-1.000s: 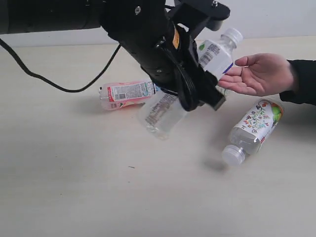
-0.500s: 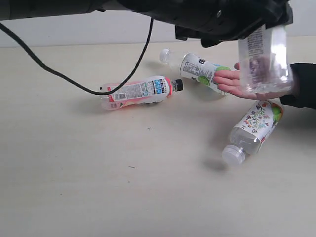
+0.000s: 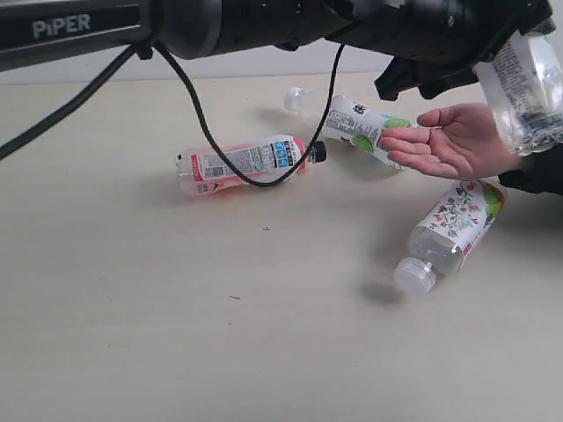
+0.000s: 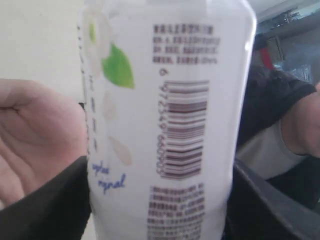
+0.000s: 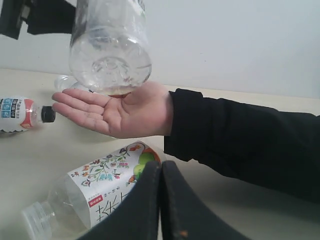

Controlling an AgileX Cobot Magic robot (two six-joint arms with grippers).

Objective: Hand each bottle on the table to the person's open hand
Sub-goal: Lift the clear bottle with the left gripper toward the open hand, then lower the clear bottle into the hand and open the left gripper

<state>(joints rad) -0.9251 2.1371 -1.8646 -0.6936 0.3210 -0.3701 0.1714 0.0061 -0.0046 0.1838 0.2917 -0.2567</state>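
Bottles numbered four. One, the white-labelled bottle (image 3: 526,83), hung base downward and slightly tilted over the person's open hand (image 3: 450,145), clamped across its label between the jaws of the left gripper (image 4: 160,212). Whether its base touched the palm could not be told. The other three lay on their sides on the table (image 3: 132,334): the green-accented bottle (image 3: 352,123) just behind the fingertips toward the far edge, the floral bottle (image 3: 453,227) near the right edge, and the pink-labelled bottle (image 3: 242,163) well apart toward the middle. The right gripper (image 5: 161,200) was raised above the table near the floral bottle, jaws pressed together on nothing. The held bottle did not look centred over the palm's hollow, so a release there could probably let it tip and roll off onto the floral bottle. The arm's cable (image 3: 202,123) crossed the pink-labelled bottle and might drag it.
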